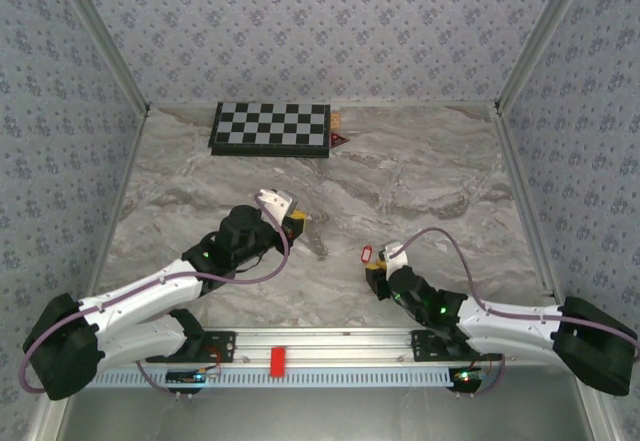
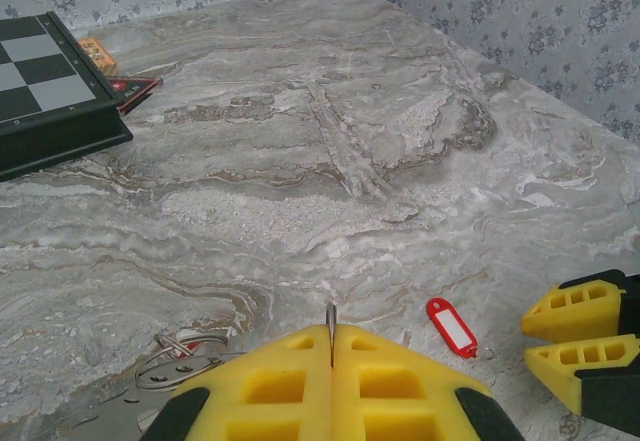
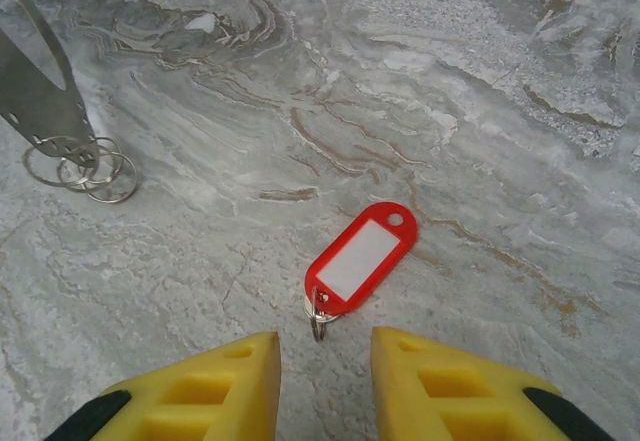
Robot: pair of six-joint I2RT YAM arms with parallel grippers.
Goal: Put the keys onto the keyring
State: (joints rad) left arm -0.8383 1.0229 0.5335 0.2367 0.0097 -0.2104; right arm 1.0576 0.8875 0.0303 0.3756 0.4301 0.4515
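Left tool [image 2: 331,346]: fingers pressed together, with a thin metal sliver [image 2: 331,318] pinched in the seam and poking out past the tips. Cannot tell what the sliver belongs to. The tool sits high over the surface [image 1: 430,181], mid-left in the top view.

Right tool [image 3: 325,346]: fingers apart, nothing between them. The gap points at the key tag [image 3: 360,258] — red plastic frame, white label window, 1 hole at the far end. The tag lies flat on the surface just ahead of the fingertips, touching neither. A small split ring [image 3: 318,313] sits at its near end, right at the mouth of the gap.

Keyring [image 3: 85,166]: about 3 thin wire loops, overlapping, flat on the surface, well left of the tag in the right wrist view. They meet the lower end of a flat grey strip [image 3: 40,101] with small holes — cannot tell whether the loops pass through a hole. In the left wrist view the loops and strip lie just left of the left tool's fingers, and the tag lies between the 2 tools.

Far edge: chessboard [image 1: 270,126] lying flat. A dark-red triangle [image 1: 339,141] and an orange piece [image 1: 338,119] sit just beside its right end. Red block [image 1: 277,361] sits on the rail [image 1: 350,346] between the arm bases.
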